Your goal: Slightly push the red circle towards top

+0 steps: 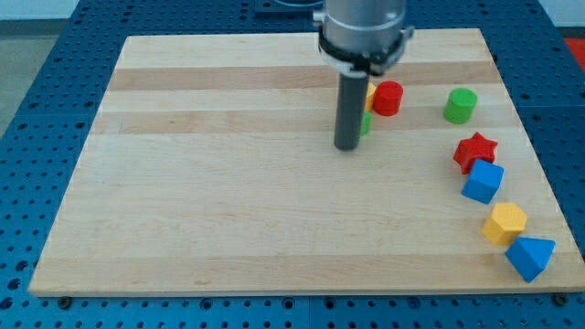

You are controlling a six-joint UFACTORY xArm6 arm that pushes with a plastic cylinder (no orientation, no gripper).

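The red circle [388,98], a short red cylinder, stands on the wooden board [228,201] near the view's top, right of centre. My tip [346,146] rests on the board below and to the left of it, a short gap away. The rod hides most of a yellow block [369,93] and a green block [366,122] that sit just left of the red circle.
A green cylinder [461,106] stands right of the red circle. Down the view's right side lie a red star [475,150], a blue cube [483,181], a yellow hexagon [505,223] and a blue block [530,257] near the board's edge.
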